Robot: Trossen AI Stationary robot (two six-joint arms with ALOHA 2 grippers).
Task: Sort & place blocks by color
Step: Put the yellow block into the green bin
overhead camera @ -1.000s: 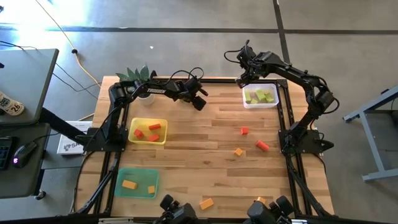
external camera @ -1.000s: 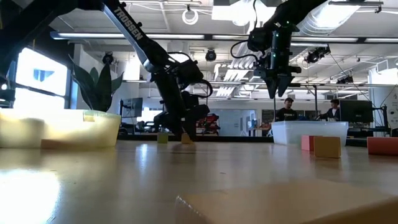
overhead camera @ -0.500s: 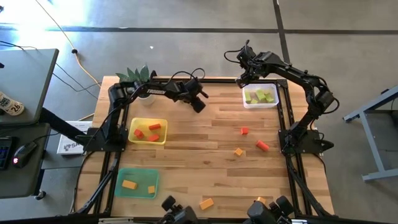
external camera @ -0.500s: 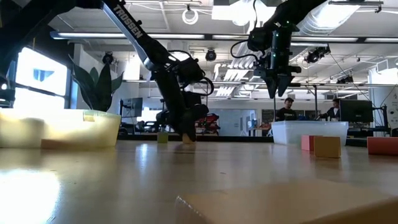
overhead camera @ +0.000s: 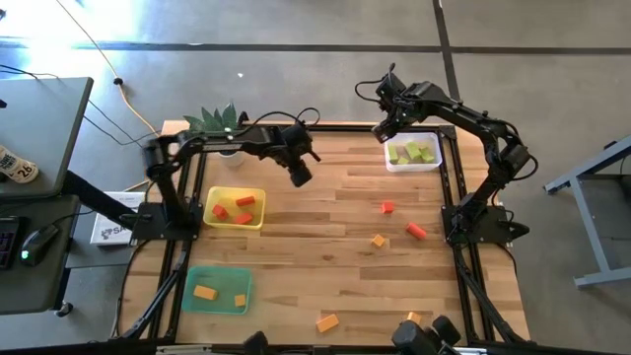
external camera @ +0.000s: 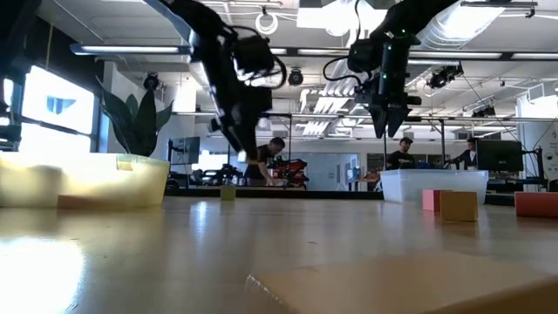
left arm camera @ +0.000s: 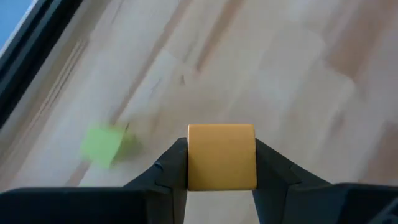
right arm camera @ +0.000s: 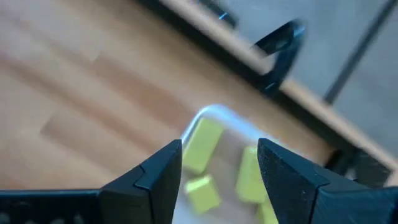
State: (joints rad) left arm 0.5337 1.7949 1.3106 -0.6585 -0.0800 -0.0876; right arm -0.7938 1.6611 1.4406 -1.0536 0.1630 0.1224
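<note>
My left gripper [overhead camera: 299, 176] hangs above the table's far middle, shut on an orange block [left arm camera: 221, 155]. In the low view it [external camera: 238, 148] is well above the wood. A light green block [left arm camera: 102, 146] lies on the table beneath it, also seen in the low view [external camera: 227, 193]. My right gripper [overhead camera: 383, 131] is open and hovers at the left far corner of the clear tray [overhead camera: 412, 168], which holds several green blocks [right arm camera: 202, 146]. Loose on the table are two red blocks [overhead camera: 387, 207] [overhead camera: 416, 231] and orange blocks [overhead camera: 378, 240] [overhead camera: 327, 322]. My left gripper pinches the orange block between its two fingers [left arm camera: 171, 168], one on each opposite side face. The fingers point down at the table. The block is lifted clear of the wood and sits square between them.
A yellow tray [overhead camera: 258, 209] with red blocks sits at the left. A green tray [overhead camera: 222, 281] with two orange blocks is near the left near corner. A potted plant [overhead camera: 217, 120] stands at the far left edge. Bare wood lies in the table's middle.
My left gripper has risen from the table surface with the orange block between its fingers, and has drifted a little toward the left and near edges. The light green block stays on the table where the gripper was.
</note>
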